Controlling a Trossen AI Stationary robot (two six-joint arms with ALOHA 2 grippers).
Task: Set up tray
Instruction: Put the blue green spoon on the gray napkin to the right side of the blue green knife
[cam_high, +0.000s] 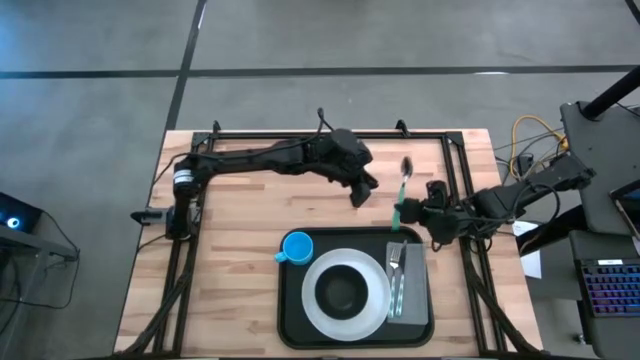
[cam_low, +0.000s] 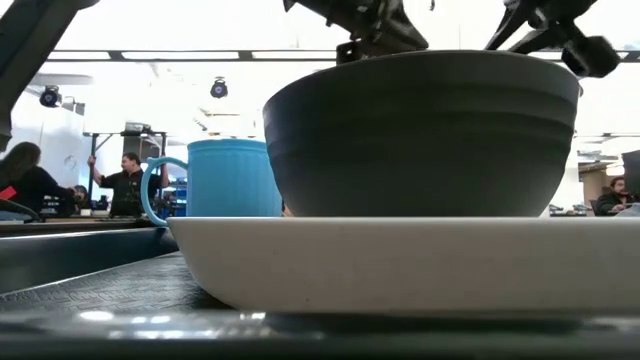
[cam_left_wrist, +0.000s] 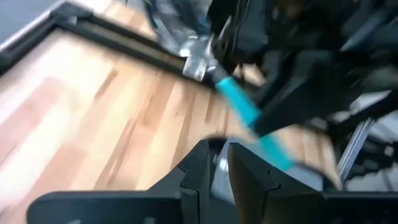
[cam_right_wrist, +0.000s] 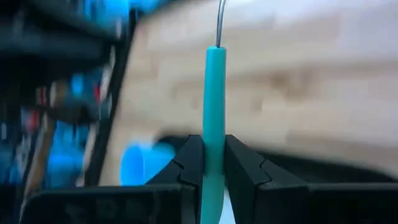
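Note:
The black tray (cam_high: 292, 300) lies at the table's near middle. On it are a white plate (cam_high: 320, 312) with a dark bowl (cam_high: 343, 291), a blue cup (cam_high: 297, 247), and a grey napkin (cam_high: 412, 285) with a fork and a knife. My right gripper (cam_high: 408, 212) is just beyond the tray's far right corner, shut on a teal-handled spoon (cam_high: 404, 185). My left gripper (cam_high: 364, 193) is shut and empty, a little to the left of the spoon. It also shows in the left wrist view (cam_left_wrist: 214, 171). My right gripper pinches the spoon's teal handle (cam_right_wrist: 214, 134) between its two fingers, around the handle's middle. The fingers slant down from the table's right side and lie across the spoon. The metal bowl end (cam_high: 406, 166) points toward the table's far edge.
A black frame rail (cam_high: 300, 137) runs along the table's far edge, and others run down both sides. Bare wood lies left of the tray. Cables and a keyboard (cam_high: 610, 290) are off the table's right side. People show in the room behind in the low view (cam_low: 125, 185).

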